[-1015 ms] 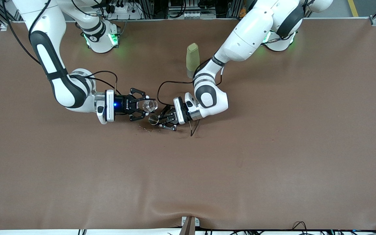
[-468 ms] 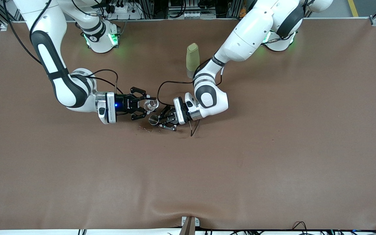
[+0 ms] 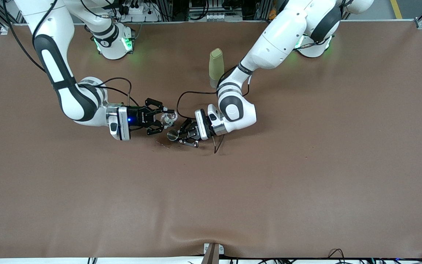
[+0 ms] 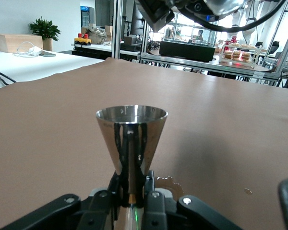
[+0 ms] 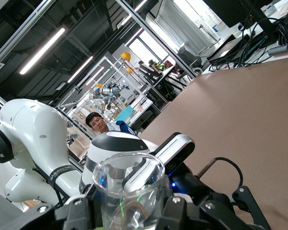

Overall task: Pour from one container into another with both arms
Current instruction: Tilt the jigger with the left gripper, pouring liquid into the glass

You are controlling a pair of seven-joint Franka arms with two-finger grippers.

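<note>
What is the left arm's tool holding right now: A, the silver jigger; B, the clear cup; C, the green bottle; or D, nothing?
A: the left tool is shut on the silver jigger, held upright by its narrow waist in the left wrist view.

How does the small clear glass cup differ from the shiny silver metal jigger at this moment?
The small clear glass cup is see-through and roughly straight-walled; the shiny silver metal jigger is opaque, mirror-like and flares to a wide rim.

The cup is held by the right gripper and looks tilted; the jigger is held upright by the left gripper.

Both are small, held over the brown table, close together.
</note>
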